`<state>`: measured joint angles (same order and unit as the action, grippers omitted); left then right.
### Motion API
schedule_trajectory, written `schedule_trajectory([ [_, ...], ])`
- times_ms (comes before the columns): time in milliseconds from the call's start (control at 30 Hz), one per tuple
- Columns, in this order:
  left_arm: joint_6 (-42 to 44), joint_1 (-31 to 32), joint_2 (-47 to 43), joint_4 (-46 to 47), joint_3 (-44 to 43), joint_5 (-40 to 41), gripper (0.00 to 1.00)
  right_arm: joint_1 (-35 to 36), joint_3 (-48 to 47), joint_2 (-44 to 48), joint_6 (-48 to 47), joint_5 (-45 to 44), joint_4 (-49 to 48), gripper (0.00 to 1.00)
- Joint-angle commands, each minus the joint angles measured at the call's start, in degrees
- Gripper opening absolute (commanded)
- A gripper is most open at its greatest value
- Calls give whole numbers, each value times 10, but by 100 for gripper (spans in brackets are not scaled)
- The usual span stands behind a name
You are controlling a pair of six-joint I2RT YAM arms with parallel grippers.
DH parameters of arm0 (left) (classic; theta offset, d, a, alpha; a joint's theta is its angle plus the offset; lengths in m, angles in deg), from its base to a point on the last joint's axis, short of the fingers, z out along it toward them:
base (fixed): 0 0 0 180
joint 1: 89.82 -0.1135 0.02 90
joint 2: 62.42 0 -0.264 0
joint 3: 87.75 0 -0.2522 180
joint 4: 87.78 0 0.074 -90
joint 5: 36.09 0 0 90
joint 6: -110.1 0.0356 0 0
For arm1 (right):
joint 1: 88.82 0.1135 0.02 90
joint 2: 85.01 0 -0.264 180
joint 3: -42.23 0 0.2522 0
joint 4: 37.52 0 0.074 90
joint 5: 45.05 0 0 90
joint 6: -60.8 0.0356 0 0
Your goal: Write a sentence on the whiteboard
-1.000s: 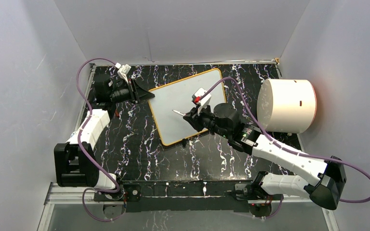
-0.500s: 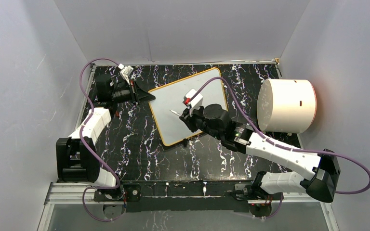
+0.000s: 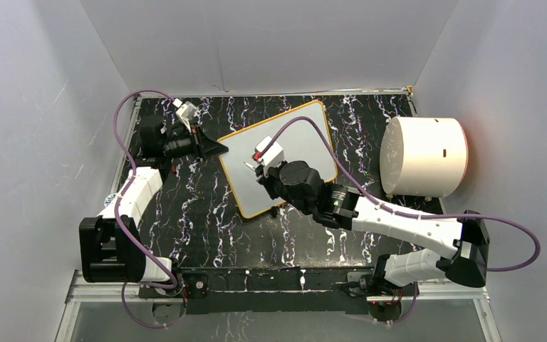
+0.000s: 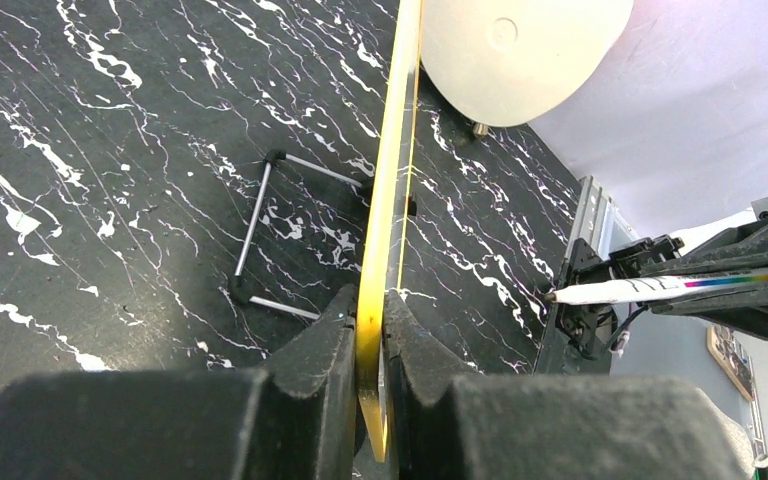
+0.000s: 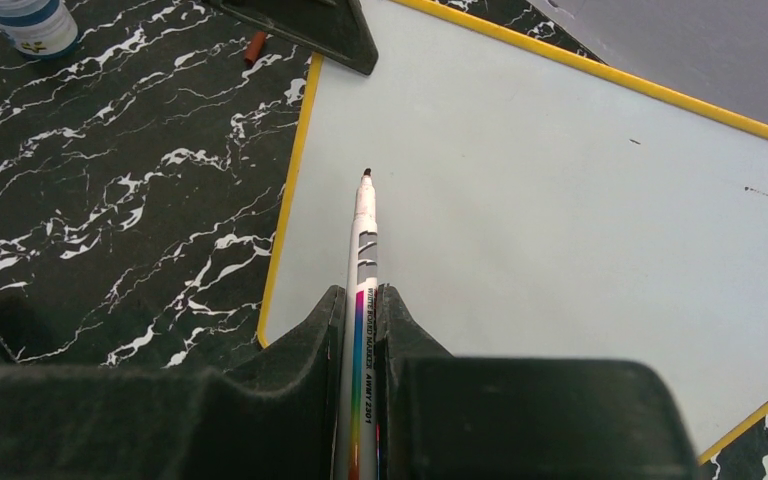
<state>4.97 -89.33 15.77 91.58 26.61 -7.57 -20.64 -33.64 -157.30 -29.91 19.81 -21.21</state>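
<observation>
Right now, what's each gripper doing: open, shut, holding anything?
Left gripper: shut on the whiteboard edge.
Right gripper: shut on the marker, whose tip is over the board.

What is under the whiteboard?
The left wrist view shows a thin wire stand at the back of the whiteboard, with the black marbled table below. From above, the board covers the rest, so nothing more can be told.

Black, white-veined surface [image 3: 206, 228]; the whiteboard [image 3: 303, 139] rests near its middle, a thin wire stand [image 4: 255, 235] beneath it; a big white cylinder [image 3: 424, 157] at the right; a small bottle [image 5: 30, 22] at the left.
</observation>
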Motion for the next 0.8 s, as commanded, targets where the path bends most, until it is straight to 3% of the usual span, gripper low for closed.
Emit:
schedule_trajectory([
  [0, 29, -4, -23, -17, 12, 35, 0, 13, -44, -11, -3, -52, 0, 0],
  [767, 33, 6, -35, -15, 22, 72, 0, 23, -118, -84, 3, -101, 40, 0],
])
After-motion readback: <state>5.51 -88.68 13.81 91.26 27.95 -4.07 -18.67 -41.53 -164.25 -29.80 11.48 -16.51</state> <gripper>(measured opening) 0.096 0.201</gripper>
